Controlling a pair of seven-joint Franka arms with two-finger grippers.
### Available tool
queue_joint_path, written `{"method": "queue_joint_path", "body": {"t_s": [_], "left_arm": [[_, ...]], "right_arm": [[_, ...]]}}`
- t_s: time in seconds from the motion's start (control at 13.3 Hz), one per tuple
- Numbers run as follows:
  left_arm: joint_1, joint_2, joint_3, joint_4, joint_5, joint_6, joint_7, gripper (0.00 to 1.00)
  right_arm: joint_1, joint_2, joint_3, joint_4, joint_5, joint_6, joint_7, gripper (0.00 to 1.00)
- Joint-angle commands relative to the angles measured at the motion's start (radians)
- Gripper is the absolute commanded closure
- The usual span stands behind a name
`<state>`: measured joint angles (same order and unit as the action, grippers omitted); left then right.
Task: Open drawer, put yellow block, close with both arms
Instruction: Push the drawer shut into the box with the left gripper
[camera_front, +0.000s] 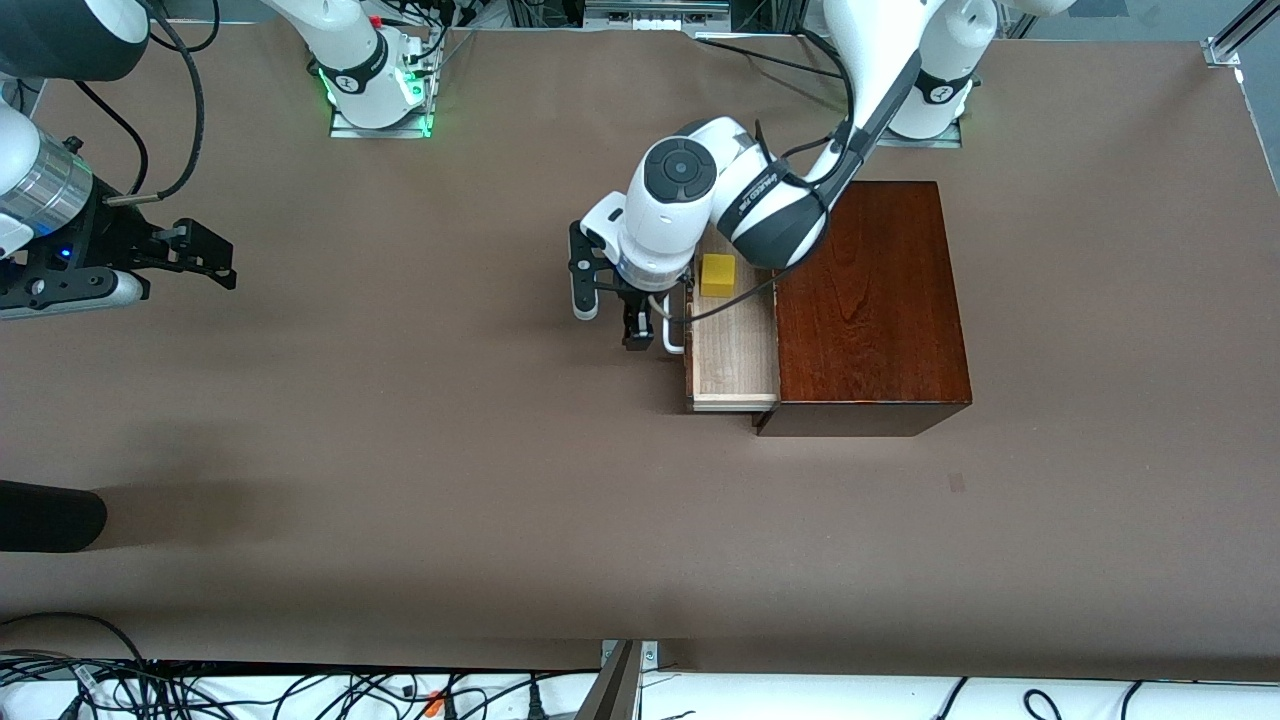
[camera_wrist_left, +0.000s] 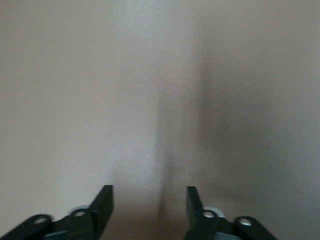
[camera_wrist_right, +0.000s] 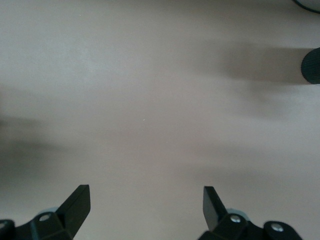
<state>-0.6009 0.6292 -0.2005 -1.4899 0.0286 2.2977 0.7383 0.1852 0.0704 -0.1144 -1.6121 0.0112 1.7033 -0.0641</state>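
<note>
The drawer (camera_front: 735, 350) stands pulled out of the dark mahogany box (camera_front: 870, 300), toward the right arm's end of the table. The yellow block (camera_front: 717, 275) lies in the drawer, at its end farther from the front camera. My left gripper (camera_front: 610, 318) hangs low in front of the drawer, one finger right beside the white handle (camera_front: 673, 336). In the left wrist view the left gripper (camera_wrist_left: 147, 200) is open, with only bare table between its fingers. My right gripper (camera_front: 215, 258) waits over the table at the right arm's end, and it too is open (camera_wrist_right: 145, 200), holding nothing.
A dark rounded object (camera_front: 50, 515) juts in at the right arm's end, nearer the front camera, and shows in the right wrist view (camera_wrist_right: 312, 65). Cables (camera_front: 200, 690) run along the table's near edge. The brown table (camera_front: 400, 450) spreads wide in front of the drawer.
</note>
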Motion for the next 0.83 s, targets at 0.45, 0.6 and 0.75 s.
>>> {"method": "queue_joint_path", "body": {"t_s": [0.45,0.6,0.75], "left_arm": [[-0.007,0.029,0.009,0.016,0.03,-0.205,0.076,1.0],[0.0,0.029,0.016,0.017,0.03,-0.259,0.076,1.0],[0.004,0.029,0.023,0.017,0.095,-0.29,0.076,1.0]], "right_arm": [[-0.004,0.008,-0.001,0.02,0.013,-0.004,0.007,0.0],[-0.004,0.008,-0.001,0.02,0.013,-0.004,0.007,0.0],[-0.004,0.008,-0.001,0.02,0.013,-0.004,0.007,0.0]]}}
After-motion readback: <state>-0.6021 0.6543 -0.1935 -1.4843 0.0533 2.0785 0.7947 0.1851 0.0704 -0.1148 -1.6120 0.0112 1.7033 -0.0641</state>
